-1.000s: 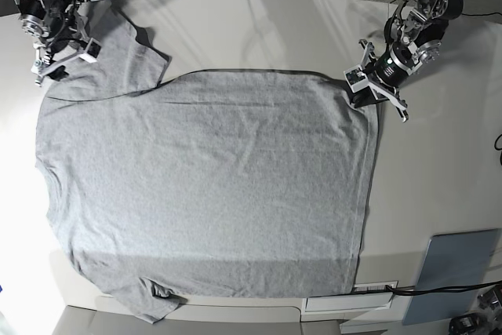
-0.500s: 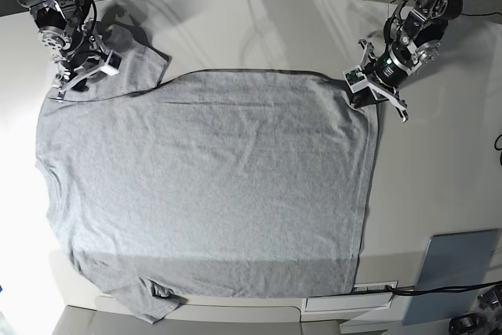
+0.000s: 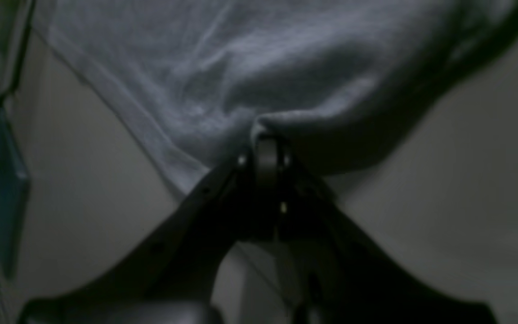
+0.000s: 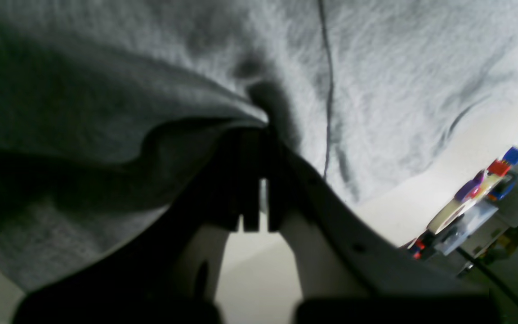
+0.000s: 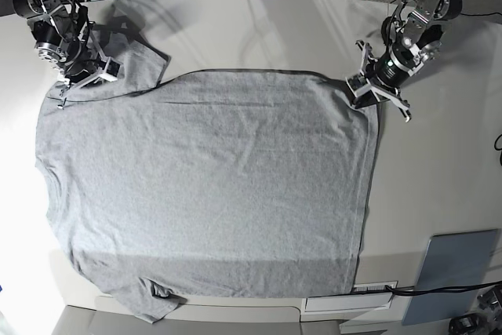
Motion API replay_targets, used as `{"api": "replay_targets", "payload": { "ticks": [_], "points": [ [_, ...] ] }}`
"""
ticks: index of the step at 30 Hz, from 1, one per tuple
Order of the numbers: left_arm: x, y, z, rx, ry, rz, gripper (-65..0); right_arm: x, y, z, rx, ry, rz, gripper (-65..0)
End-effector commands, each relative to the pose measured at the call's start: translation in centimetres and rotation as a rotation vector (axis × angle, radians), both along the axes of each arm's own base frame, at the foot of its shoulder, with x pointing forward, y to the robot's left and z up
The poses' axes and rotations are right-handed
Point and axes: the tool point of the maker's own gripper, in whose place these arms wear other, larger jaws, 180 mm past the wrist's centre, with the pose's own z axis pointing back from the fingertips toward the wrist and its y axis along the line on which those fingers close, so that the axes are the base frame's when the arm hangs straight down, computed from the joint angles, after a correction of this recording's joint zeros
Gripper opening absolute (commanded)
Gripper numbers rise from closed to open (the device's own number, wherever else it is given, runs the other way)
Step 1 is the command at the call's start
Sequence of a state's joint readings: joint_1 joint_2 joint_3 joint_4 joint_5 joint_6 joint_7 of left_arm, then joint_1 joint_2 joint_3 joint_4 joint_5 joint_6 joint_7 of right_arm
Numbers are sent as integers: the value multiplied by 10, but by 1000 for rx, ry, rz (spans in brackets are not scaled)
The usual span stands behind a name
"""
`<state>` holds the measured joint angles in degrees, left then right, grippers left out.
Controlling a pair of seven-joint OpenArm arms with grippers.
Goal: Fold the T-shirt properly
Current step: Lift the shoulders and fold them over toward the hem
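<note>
While the T-shirt (image 5: 212,186) lies spread flat on the table (image 5: 439,170), both grippers clamp its far edge — left gripper (image 5: 362,86) at one corner, right gripper (image 5: 72,84) at the other.

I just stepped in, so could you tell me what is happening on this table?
A two-armed robot is folding a grey T-shirt spread flat on the table. The left end effector is shut on the hem corner, and the right end effector is shut on fabric near the sleeve. No fold is made yet.
</note>
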<state>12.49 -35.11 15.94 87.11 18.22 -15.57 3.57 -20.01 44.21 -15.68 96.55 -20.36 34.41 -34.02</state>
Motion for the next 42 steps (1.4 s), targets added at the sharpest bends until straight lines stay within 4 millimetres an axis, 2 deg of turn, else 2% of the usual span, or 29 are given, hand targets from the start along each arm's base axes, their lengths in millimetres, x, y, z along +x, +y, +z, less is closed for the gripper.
{"api": "replay_targets", "payload": {
  "ticks": [1,7,14,22,29,33,38,42],
  "points": [
    [-25,19,-25,104,140,17,-650,-25,1,-10,7,112,4,-650],
    [-55,28,-22,104,208,29,-650,-40,-3,18,-59,96,56,-650],
    [-108,32,-10,5,355,46,-650,-72,-1,48,-55,74,60,-650],
    [-146,47,10,9,384,81,-650,-106,8,64,-53,81,75,-650],
    [-171,57,13,38,420,96,-650,-130,13,68,-71,80,107,-650],
    [-167,61,14,54,396,108,-650,-120,18,73,-52,-9,114,-650],
    [-139,72,23,64,306,171,-650,-78,22,92,-17,-213,74,-650],
    [-111,80,38,4,246,231,-650,-44,27,103,21,-305,64,-650]
  ]
}}
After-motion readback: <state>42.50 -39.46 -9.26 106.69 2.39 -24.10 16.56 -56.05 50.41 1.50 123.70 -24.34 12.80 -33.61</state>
